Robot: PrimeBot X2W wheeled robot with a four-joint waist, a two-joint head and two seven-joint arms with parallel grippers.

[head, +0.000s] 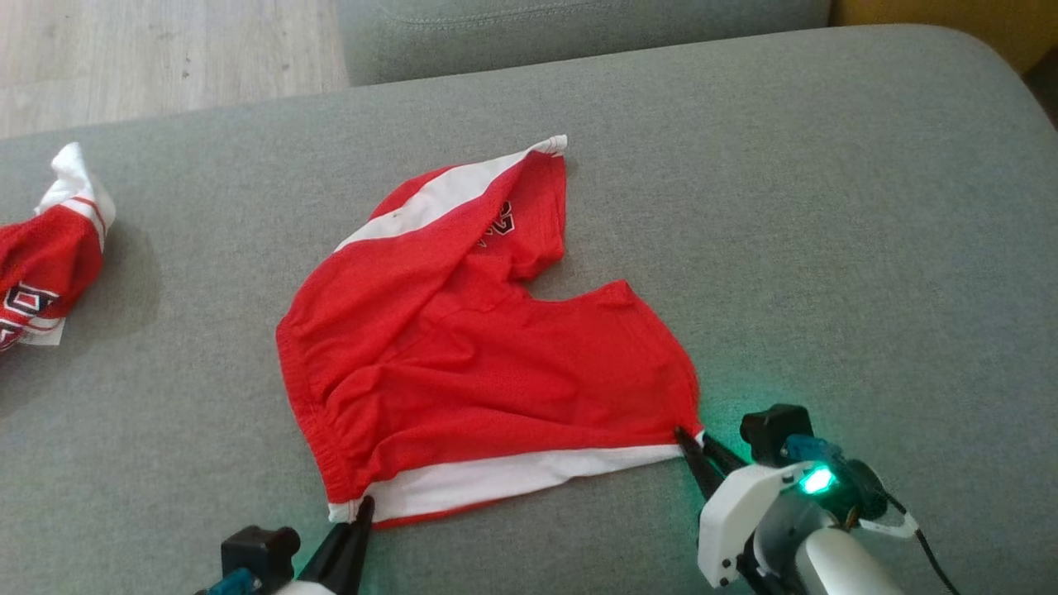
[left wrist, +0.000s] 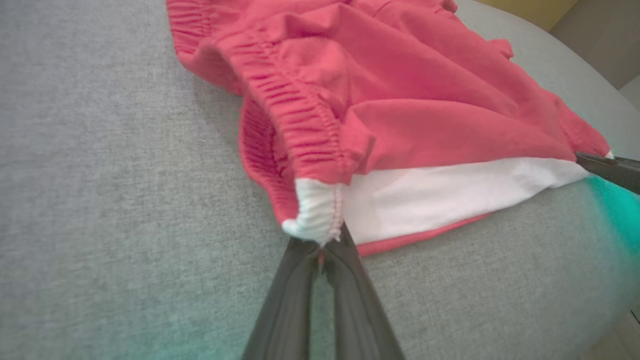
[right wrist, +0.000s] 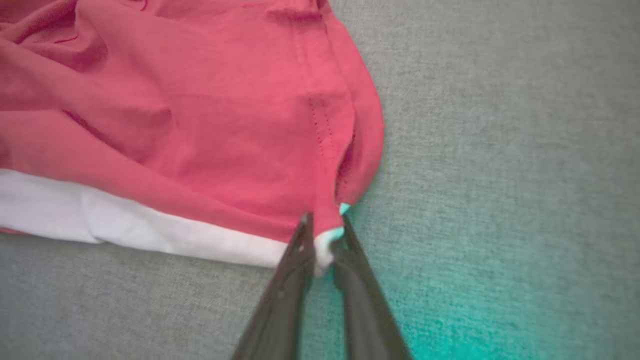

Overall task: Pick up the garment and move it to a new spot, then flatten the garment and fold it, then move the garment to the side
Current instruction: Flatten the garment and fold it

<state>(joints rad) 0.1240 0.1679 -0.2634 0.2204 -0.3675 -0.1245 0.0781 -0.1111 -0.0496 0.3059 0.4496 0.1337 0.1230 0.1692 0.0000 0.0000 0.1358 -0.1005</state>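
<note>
Pinching, left gripper (left wrist: 322, 245): my two dark fingers are pressed together on the white ribbed end of the waistband, and only a small bite of cloth sits at the tips.
Right gripper (right wrist: 322, 240): fingers nipped on the white tip of the leg-hem corner, with a nub of cloth showing between them.
Garment: red mesh shorts with a white side stripe and a gathered elastic waistband (head: 496, 355), lying rumpled on the grey woven cushion (head: 826, 248), with one leg folded up on the far side.
Shorts relative to my grippers: the near white-striped edge runs from one gripper to the other. The rest of the cloth lies beyond my fingertips, away from me.
Step in hand: by my reading, securing both near corners so the shorts can be lifted and carried to a new spot.
Doing it well: raise both grippers together and level, keeping the striped edge lightly taut between them — enough for the folded leg to drop open, not enough to tug a corner free.
Weak point: both bites look shallow, so I would move off slowly.
Neighbour: a second red-and-white garment (head: 50, 248) lies at the cushion's far left, well apart.
</note>
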